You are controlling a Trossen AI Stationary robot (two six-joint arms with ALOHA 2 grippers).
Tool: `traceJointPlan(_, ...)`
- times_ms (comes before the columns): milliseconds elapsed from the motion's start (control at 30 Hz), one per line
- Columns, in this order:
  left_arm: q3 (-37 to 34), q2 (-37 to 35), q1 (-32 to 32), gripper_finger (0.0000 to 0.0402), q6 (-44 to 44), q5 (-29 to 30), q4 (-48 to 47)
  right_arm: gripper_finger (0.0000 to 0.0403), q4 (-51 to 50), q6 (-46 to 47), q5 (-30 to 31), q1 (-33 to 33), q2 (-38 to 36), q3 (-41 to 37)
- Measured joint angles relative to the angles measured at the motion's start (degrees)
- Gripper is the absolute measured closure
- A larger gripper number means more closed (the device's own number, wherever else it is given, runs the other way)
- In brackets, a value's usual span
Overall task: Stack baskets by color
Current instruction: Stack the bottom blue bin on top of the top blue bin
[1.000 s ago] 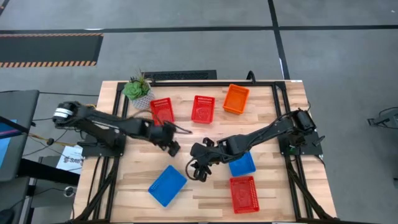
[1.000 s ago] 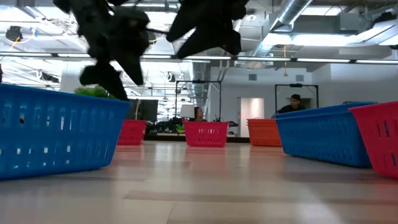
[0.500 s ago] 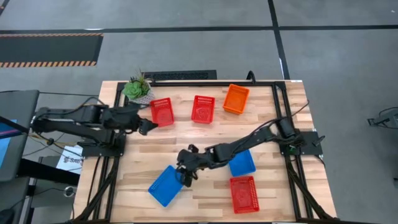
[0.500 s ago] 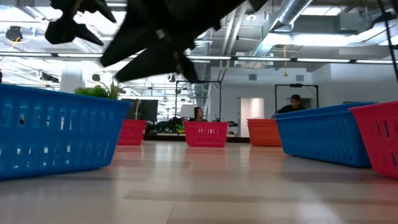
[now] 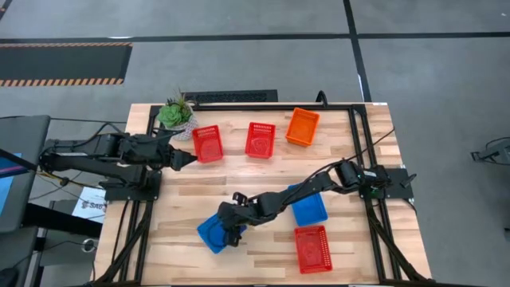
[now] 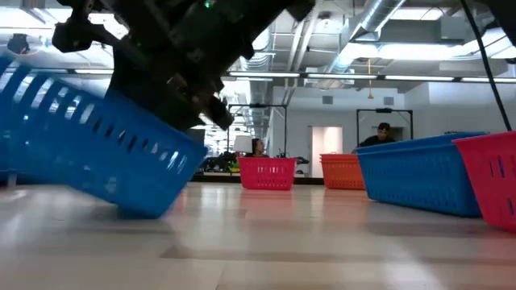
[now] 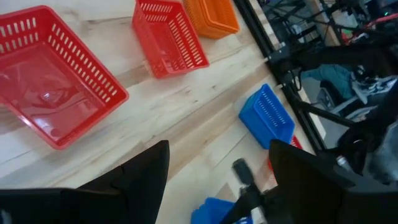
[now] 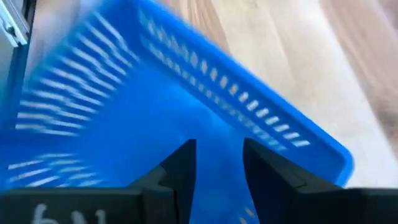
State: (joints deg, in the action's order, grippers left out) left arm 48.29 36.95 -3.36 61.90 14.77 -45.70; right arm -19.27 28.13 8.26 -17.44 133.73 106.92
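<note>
a light wooden table (image 5: 263, 171) carries two red baskets (image 5: 207, 143) and an orange basket (image 5: 302, 126) along its far side, a potted plant (image 5: 176, 115), two blue baskets (image 5: 308, 209), another red basket (image 5: 312, 248).

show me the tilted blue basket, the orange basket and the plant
tilted blue basket (image 6: 121, 165), low view, mesh side wall
orange basket (image 5: 303, 126), high view, its inside floor
plant (image 5: 174, 112), high view, green leaves

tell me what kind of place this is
Most likely a robotics lab or workshop in an open industrial space. The wooden table sits in a black metal frame on grey concrete, exposed ducts run overhead, and a person sits at a workstation behind.
</note>
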Motion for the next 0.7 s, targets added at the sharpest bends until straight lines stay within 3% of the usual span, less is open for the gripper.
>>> traceJointPlan(300,0.00,0.02,0.00,0.0139,-1.62,-0.53,-0.36,0.0251,-3.93,-4.52,7.43,0.21,-4.71,0.24)
traceJointPlan(433,-0.02,0.02,0.00,0.0139,-1.65,-0.53,-0.37,0.0254,-9.34,-1.42,7.28,0.78,-4.42,0.11)
traceJointPlan(700,-0.02,0.00,0.00,0.0139,-2.14,-0.31,-0.41,0.0249,-10.56,4.27,6.82,0.37,-4.04,-1.97)
